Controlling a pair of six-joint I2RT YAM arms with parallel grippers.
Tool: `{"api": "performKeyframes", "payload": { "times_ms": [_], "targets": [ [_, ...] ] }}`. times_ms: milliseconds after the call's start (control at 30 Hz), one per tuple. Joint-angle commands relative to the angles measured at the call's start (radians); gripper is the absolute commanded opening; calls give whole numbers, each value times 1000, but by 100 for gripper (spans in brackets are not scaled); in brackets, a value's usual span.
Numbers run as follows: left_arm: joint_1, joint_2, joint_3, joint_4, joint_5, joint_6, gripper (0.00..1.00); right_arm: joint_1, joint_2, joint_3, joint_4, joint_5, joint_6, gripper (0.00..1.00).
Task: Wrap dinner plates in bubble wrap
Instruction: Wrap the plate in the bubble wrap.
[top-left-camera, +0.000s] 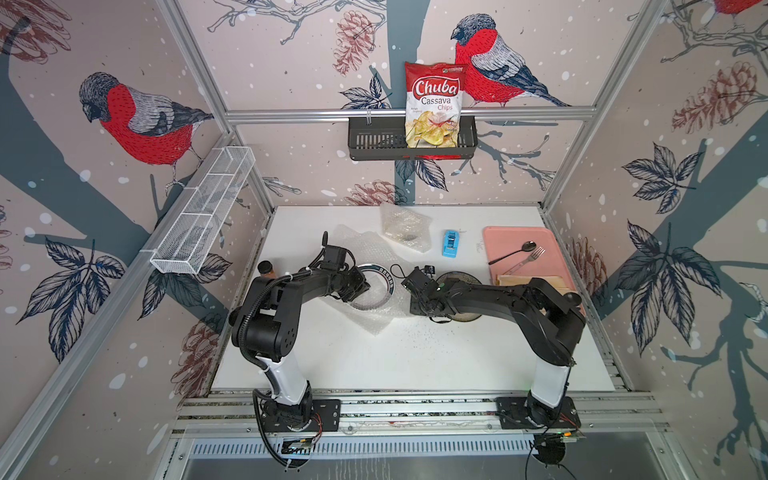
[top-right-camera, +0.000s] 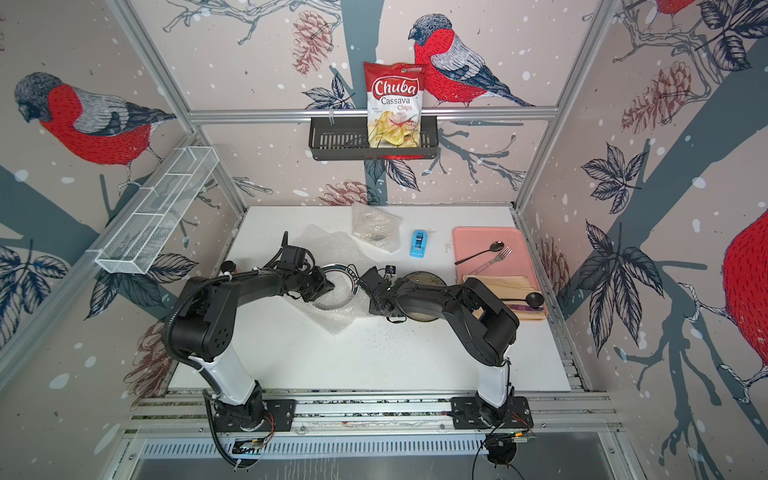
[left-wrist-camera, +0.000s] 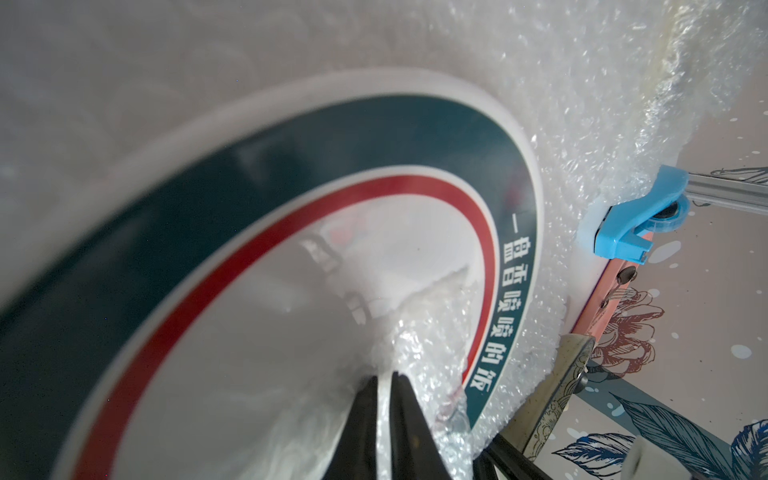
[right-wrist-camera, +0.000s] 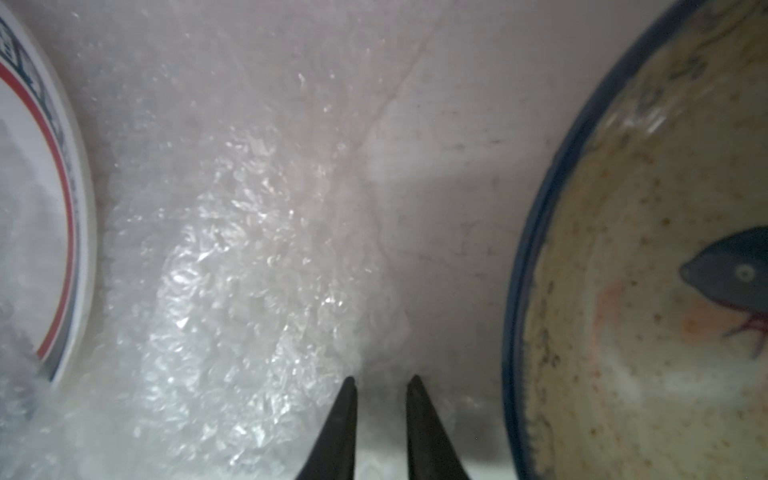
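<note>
Pinching bubble wrap (left-wrist-camera: 590, 116) edge over plate (left-wrist-camera: 291, 158), left gripper (left-wrist-camera: 385, 376), fish plate (right-wrist-camera: 631, 199) apart

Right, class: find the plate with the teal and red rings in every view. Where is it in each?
Both top views: the ringed plate lies mid-table on bubble wrap, between the two arms' tips.
Left wrist view: it fills most of the picture.
Right wrist view: only a slice of its rim shows at the picture's edge, opposite the fish plate.
Shared landmark: the bubble wrap sheet beneath it.
</note>
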Motion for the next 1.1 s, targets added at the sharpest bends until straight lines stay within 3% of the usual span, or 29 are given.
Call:
{"api": "performKeyframes", "payload": {
  "times_ms": [0,267,467,733,1067],
  "targets": [
    [6,4,-16,-88,-49,2,12,4,-37,0,44,-23,-43,15],
    [7,-4,-32,-78,-42,-1,12,14,-84,66,180,-108,-182,11],
    [10,-10,-45,-66,-35,-5,12,4,45,251,235,-339,-245,9],
    [11,-15,-73,-41,-18,-16,13,-8,244,435,293,-548,-217,9],
    [15,-11,-92,-27,-6,-24,14,-62,306,408,396,-639,-157,9]
  ]
}}
